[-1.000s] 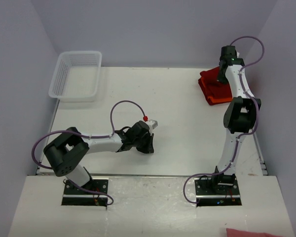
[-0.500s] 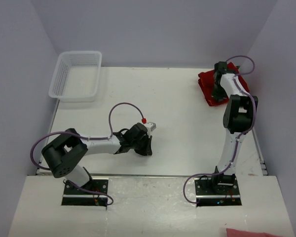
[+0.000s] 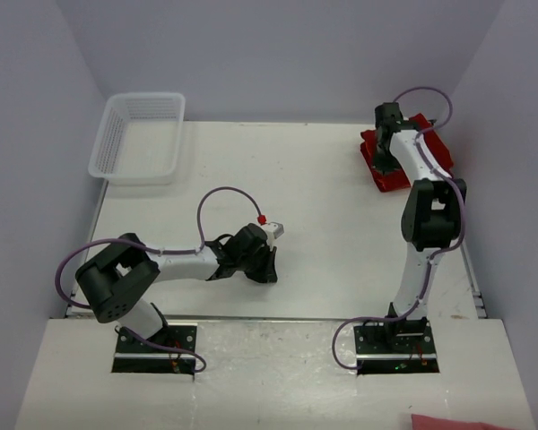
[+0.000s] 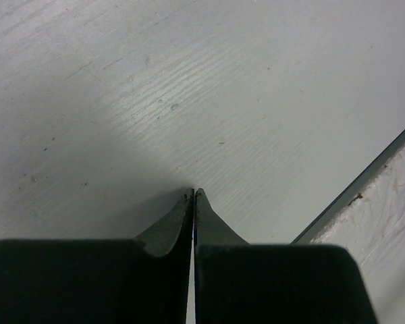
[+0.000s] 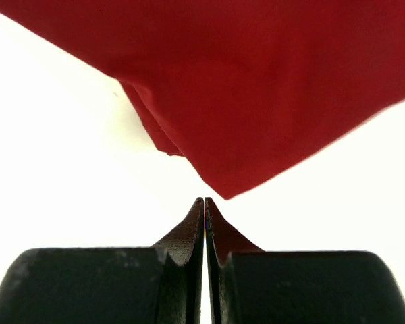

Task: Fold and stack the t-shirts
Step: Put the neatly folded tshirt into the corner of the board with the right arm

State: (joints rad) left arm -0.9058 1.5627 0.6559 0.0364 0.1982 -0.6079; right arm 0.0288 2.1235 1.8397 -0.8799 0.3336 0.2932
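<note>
Right gripper [image 5: 204,200]: fingers pressed together, pinching nothing, tips just short of a corner of the crimson t-shirt [image 5: 256,81], which lies folded at the far right of the table [image 3: 323,179]. I judge I am nudging, not grasping. Left gripper [image 4: 193,192]: likewise closed, parked low near the front edge, away from the work. The mesh basket [image 3: 134,176], far left, shows no contents.

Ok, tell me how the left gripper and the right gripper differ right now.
The left gripper sits over bare table near the front edge; the right gripper is at the far right corner. The left faces only that surface; the right's tips point at the red t-shirt. Both are shut, gripping nothing.
</note>
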